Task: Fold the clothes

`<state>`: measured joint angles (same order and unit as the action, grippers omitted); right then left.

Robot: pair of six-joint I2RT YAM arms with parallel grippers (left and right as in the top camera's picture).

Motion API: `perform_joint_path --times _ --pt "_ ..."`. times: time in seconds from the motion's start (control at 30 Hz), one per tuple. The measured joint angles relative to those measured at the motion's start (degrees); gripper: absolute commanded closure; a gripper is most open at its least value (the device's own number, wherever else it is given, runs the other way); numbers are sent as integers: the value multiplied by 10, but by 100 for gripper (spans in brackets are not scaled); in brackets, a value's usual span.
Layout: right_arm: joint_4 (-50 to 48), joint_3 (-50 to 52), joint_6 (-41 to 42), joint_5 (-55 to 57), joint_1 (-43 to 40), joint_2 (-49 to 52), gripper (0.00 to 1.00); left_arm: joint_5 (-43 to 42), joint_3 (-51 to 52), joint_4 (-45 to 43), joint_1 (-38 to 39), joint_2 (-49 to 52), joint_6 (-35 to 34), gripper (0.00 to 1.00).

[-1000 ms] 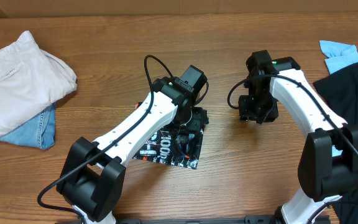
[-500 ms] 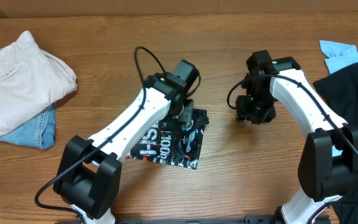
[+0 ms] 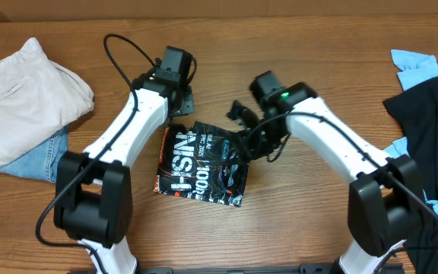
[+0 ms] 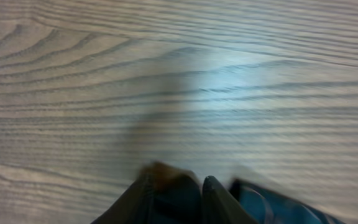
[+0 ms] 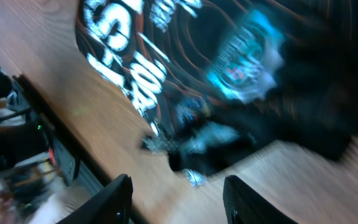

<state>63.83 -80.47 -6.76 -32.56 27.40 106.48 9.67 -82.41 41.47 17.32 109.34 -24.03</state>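
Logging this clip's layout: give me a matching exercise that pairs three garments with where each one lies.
Things:
1. black printed jersey
2. cream trousers
3. light-blue garment

Places:
A. on top of the jeans, left side
B. far right corner
C. middle of the table

Pairs: 1-C, 2-A, 3-B

jersey [image 3: 202, 164] is black with chunky white lettering, thin orange contour lines and a speck of red, plus a teal-ish patch in the right wrist view. table [image 3: 295, 228] is mid-brown wood with darker grain streaks. trousers [image 3: 29, 87] are cream, jeans [image 3: 44, 161] faded blue, light-blue garment [image 3: 415, 67] is plain, black garment [image 3: 428, 129] too. left arm [image 3: 128, 129] and right arm [image 3: 333, 137] are white with black joints
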Motion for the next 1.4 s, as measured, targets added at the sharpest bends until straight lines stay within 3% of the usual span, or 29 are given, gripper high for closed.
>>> perform_joint_path --times 0.37,0.53,0.73,1.07,1.23,1.33,1.4 --pt "-45 3 49 35 50 0 41 -11 0 3 -19 72 42 63" --pt "-64 38 53 36 53 0 39 -12 0 53 -19 97 50 60" --pt "-61 97 53 61 53 0 39 -12 -3 127 -19 97 52 62" --pt "-44 117 84 218 42 0 36 -8 -2 258 -19 102 52 68" --pt "-45 118 91 281 26 0 37 -15 -1 304 -19 103 52 71" --pt "-47 118 95 306 14 0 39 -29 -1 322 -19 104 50 88" --pt "-47 118 104 328 2 0 39 -40 -1 332 -19 104 51 92"
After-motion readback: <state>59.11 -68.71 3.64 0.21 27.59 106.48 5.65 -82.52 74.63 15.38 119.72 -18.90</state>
